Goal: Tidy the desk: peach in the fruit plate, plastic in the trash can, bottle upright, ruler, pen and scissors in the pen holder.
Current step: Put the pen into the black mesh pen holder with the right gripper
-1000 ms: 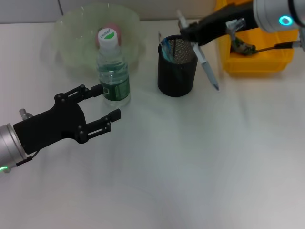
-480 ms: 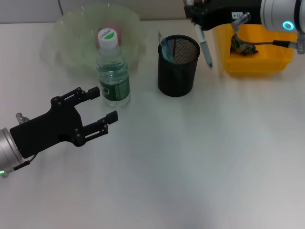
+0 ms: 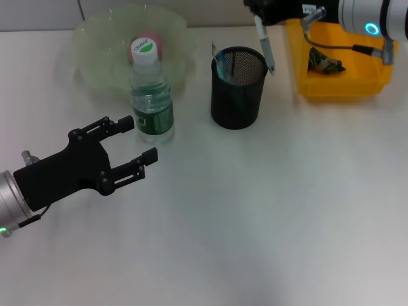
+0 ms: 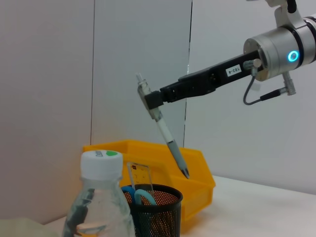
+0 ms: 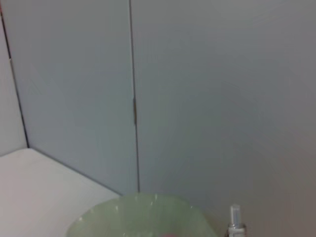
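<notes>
My right gripper [image 3: 257,13] is shut on a grey pen [image 3: 264,46] and holds it tilted, tip down, above the far right rim of the black mesh pen holder [image 3: 237,95]. The left wrist view shows the pen [image 4: 165,134] hanging well above the holder [image 4: 159,217]. Blue scissors [image 3: 223,64] and a ruler [image 4: 138,175] stand in the holder. The bottle [image 3: 152,95] stands upright. The peach [image 3: 152,41] lies in the green fruit plate [image 3: 95,57]. My left gripper [image 3: 141,136] is open and empty, just in front of the bottle.
A yellow bin [image 3: 347,80] at the back right holds a crumpled piece of plastic [image 3: 322,62]. The right wrist view shows the plate's rim [image 5: 143,215] and the pen's top [image 5: 235,219] before a grey wall.
My right gripper has lifted the pen from beside the holder's right side and carried it back and left, above the holder's rim. The left gripper drew back slightly, then held still.
</notes>
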Available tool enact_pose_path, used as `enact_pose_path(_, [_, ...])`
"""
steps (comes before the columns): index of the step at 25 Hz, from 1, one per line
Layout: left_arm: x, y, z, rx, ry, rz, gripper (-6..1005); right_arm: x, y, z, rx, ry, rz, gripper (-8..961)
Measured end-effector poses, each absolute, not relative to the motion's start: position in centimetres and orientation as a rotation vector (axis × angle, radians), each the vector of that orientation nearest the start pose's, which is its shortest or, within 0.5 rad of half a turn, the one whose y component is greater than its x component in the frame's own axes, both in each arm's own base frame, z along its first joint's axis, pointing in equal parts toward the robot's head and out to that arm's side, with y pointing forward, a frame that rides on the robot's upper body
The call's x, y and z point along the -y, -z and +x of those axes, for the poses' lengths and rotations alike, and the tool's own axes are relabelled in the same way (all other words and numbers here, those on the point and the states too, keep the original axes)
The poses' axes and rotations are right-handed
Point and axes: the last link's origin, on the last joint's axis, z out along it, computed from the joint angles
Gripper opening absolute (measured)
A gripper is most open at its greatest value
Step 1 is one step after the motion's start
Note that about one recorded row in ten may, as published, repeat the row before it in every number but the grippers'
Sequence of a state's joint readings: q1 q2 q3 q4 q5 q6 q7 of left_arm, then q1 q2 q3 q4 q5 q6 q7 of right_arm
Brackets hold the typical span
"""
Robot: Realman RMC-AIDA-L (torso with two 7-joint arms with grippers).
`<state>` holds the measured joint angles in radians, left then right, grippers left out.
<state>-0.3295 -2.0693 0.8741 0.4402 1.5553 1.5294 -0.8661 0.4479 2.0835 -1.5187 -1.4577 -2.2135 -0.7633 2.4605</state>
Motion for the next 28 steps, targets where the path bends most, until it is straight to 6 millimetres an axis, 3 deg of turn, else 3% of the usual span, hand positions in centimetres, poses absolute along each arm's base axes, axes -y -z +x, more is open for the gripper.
enact_pose_path(15, [-27.8,2.0,-29.8,0.385,0.899,-2.466,752,-41.0,3.1,12.7,-0.604,-0.474,-2.214,118])
enact_pose_path(27, [-27.9,2.0,-29.8,0.385,0.9,-2.463,753,-41.0,4.2,13.2,-0.597,-0.431,-2.241,119])
enact_pose_path(28, [-27.9,2.0,-29.8,0.385,0.9,-2.463,753,-41.0,4.2,13.3,-0.597,-0.43,-2.24,151])
